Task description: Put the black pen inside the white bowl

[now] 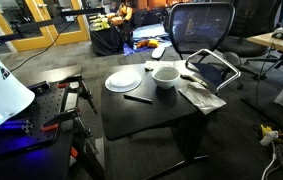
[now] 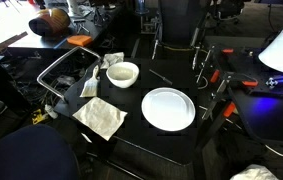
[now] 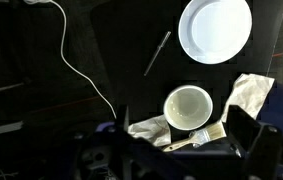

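Observation:
The black pen (image 1: pixel 137 97) lies flat on the black table (image 1: pixel 151 118), in front of the white bowl (image 1: pixel 165 76) and the flat white plate (image 1: pixel 123 80). In the wrist view the pen (image 3: pixel 157 52) lies slanted, left of the plate (image 3: pixel 214 30) and above the bowl (image 3: pixel 188 107), which is empty. My gripper (image 3: pixel 183 128) is high above the table, over the bowl, with its dark fingers spread wide apart and nothing between them. The bowl (image 2: pixel 123 73) and plate (image 2: pixel 168 108) show in both exterior views. The gripper itself does not show in either exterior view.
A paintbrush (image 3: pixel 196 137) lies beside the bowl between two white cloths (image 3: pixel 251 95). A white cloth (image 2: pixel 101 117) lies near the table edge. A metal wire frame (image 1: pixel 213 68) and an office chair (image 1: pixel 201 30) stand beyond the bowl. A white cable (image 3: pixel 81 70) runs over the floor.

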